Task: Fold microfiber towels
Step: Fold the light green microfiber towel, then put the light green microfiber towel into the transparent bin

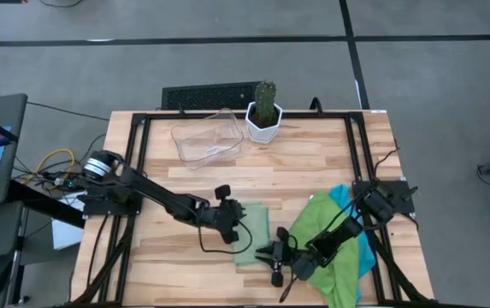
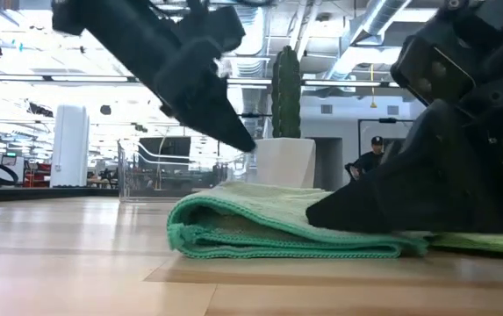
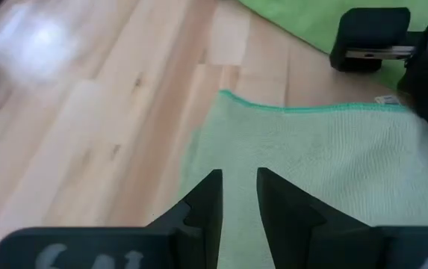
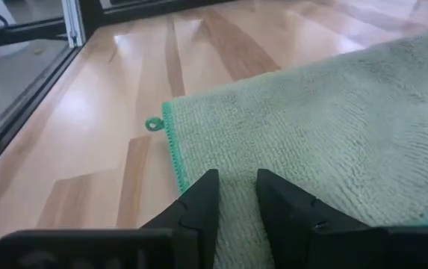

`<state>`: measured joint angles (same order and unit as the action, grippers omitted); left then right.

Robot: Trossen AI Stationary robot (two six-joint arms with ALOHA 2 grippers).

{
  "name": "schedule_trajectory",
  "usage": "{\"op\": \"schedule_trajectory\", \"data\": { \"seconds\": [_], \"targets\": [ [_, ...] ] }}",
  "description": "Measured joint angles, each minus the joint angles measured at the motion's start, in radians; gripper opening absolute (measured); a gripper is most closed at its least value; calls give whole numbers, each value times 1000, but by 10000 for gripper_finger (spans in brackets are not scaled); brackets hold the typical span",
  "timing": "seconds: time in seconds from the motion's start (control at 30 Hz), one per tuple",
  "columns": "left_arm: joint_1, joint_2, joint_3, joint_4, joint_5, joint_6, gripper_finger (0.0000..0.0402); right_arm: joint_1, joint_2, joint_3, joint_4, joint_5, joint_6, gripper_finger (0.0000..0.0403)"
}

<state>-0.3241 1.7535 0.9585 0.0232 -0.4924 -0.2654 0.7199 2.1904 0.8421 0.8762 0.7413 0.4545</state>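
A pale green towel [image 1: 253,235] lies folded on the table, its fold at the left. My left gripper [image 3: 240,187] hangs over the towel's far left part [image 1: 234,218], clear above it [image 2: 242,140]. Its fingers are a little apart with nothing between them. My right gripper [image 4: 236,187] lies low on the towel's near right part [image 1: 272,252], its fingers also a little apart. A bright green towel [image 1: 330,248] and a cyan one [image 1: 357,231] are heaped at the near right, under my right arm. My right gripper rests the undersides of its fingers [image 2: 339,211] on the pale green towel's top layer [image 4: 311,149], near its near right corner. It comes in almost level, slanting from the table's near right. Cloth shows in the gap between the fingers. The towel lies flat on the table.
A clear plastic tray [image 1: 206,141] and a cactus in a white pot [image 1: 264,115] stand at the far edge. Bare wood stretches left of the towel [image 1: 168,248]. A person [image 2: 374,154] shows far off in the room behind.
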Motion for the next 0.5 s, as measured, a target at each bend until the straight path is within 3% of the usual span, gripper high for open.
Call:
{"op": "schedule_trajectory", "data": {
  "seconds": [0.17,0.33,0.4,0.5],
  "targets": [
    [-7,-66,1,-87,6,-18,78,0,-145,0,-68,7,-151,118],
    [-52,-51,2,-78,25,-12,78,-65,-447,0,-529,-8,-182,126],
    [-70,-47,1,-89,24,-19,78,-138,-569,0,-710,-101,-189,140],
    [-79,-49,-15,-39,10,-31,78,-286,-683,2,-877,-325,-215,174]
  ]
}}
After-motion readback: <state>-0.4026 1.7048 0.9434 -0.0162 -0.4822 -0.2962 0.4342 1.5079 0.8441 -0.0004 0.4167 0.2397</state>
